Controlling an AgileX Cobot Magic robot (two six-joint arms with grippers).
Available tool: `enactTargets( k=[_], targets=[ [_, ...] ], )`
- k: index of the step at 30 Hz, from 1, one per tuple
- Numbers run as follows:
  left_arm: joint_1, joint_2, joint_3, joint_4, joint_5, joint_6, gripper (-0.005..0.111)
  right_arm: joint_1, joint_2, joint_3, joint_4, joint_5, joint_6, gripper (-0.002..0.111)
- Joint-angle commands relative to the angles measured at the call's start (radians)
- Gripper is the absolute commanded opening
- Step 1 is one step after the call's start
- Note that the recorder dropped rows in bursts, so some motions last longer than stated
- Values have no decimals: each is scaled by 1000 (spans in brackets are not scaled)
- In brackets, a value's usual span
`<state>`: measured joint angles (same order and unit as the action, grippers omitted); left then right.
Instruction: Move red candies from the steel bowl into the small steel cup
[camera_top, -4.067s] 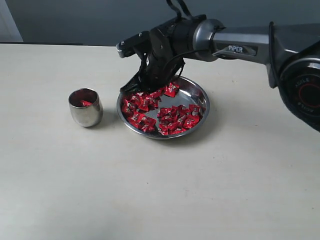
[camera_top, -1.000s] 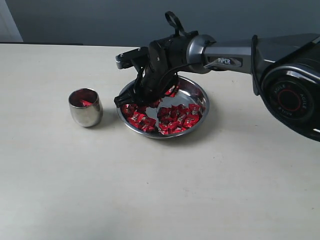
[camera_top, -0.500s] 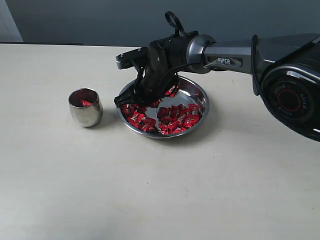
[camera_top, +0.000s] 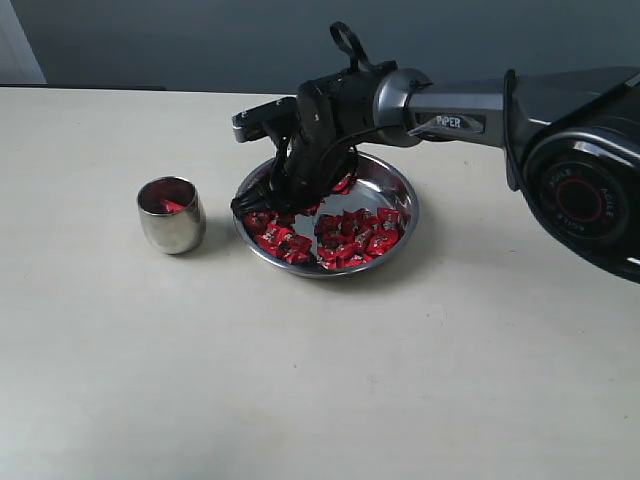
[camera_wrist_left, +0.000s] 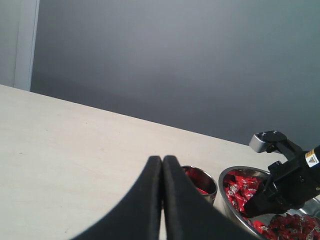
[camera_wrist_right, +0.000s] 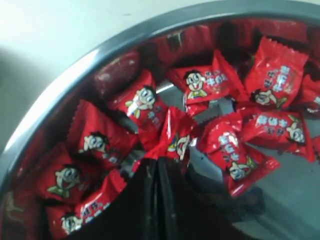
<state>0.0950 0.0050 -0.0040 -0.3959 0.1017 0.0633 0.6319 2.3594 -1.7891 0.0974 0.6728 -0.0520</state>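
Red candies (camera_top: 345, 235): many, foil-wrapped w/ cartoon-face print, heaped in the steel bowl (camera_top: 405, 212), thickest at its left & near parts, w/ a bare steel patch toward far right. Bowl sits on the pale surface (camera_top: 300, 380), approx. mid-scene. Small steel cup (camera_top: 171, 220) stands upright to the bowl's left, near but not touching, w/ red showing inside.

Right gripper (camera_top: 255, 200) reaches in from the right on its arm (camera_top: 470, 100), tips down among the candies by the bowl's far-left rim. In the right wrist view its fingers (camera_wrist_right: 142, 200) are pressed together, tip right against one wrapper that tents up toward them. Can't tell if the foil is actually pinched.

Left gripper (camera_wrist_left: 162, 167) isn't seen in the ext. view. Its own wrist view shows the fingers closed together, nothing btwn them, above the surface, w/ cup & bowl beyond.

Grey wall (camera_top: 150, 40) behind the far edge.
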Motion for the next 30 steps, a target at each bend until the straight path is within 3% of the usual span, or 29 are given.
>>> enactTargets(
  k=[1,2,4,18,30],
  targets=[
    [1,-5,4,-10,-4,-1,0,-3,-12,-1,-24,71,-31,32],
    [1,-5,4,-10,-4,-1,0,-3,-17,-1,-24,86,-31,43],
    [1,-5,4,-10,-4,-1,0,-3,-26,-1,-24,106,-31,49],
    [1,-5,4,-10,-4,-1,0,-3,-71,-1,-39,262,-31,49],
    [1,-5,4,-10,-4,-1,0,-3,-45,-1,50,256,-71,49]
  ],
)
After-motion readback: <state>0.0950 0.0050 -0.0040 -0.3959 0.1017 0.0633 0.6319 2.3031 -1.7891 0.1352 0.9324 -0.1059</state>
